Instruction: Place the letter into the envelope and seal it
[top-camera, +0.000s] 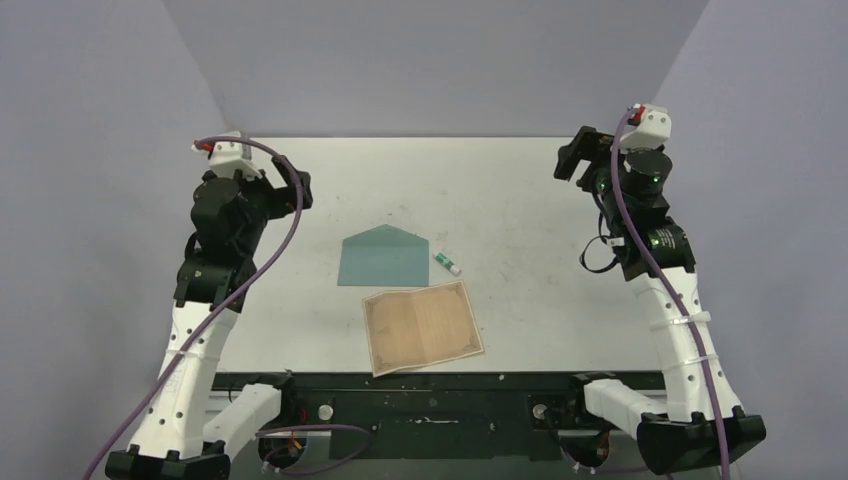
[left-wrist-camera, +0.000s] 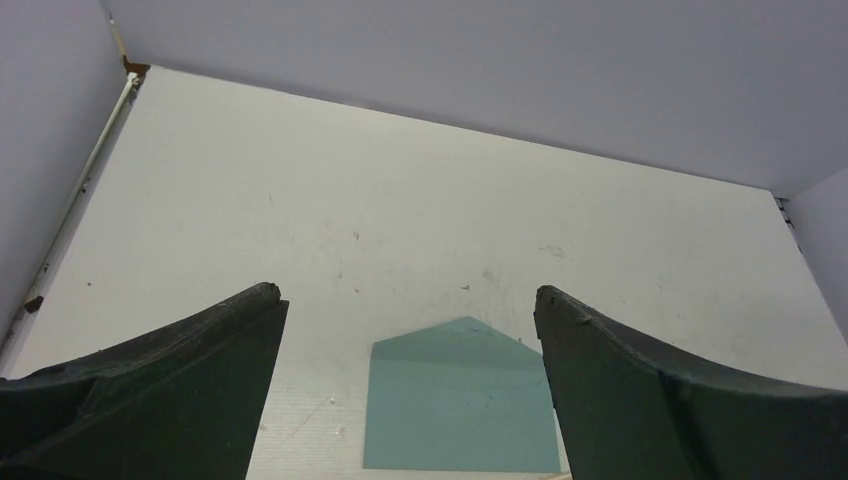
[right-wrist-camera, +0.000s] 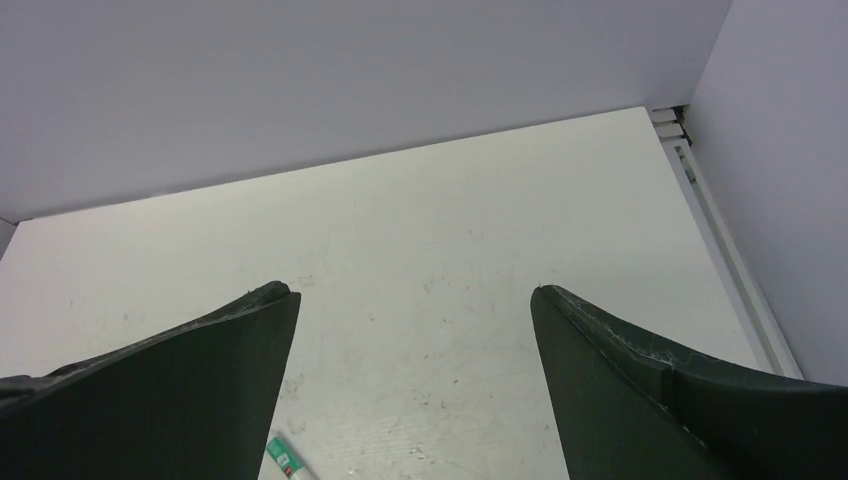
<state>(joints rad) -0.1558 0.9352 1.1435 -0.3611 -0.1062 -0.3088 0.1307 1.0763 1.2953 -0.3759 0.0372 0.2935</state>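
I see the envelope (top-camera: 383, 258) flat near the middle of the table (top-camera: 520, 190), its flap pointing to the far edge; the glue stick (top-camera: 446, 262) lies just beside its right edge; the letter (top-camera: 421, 326) lies in front of both, nearer the arm bases, slightly askew; the left gripper (left-wrist-camera: 405, 295) hangs left of them, the right gripper (right-wrist-camera: 415, 290) well to the right.

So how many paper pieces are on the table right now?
2: the envelope at centre, pointed flap toward the far side, and the letter nearer the robot, slightly right of it. None seems hidden.
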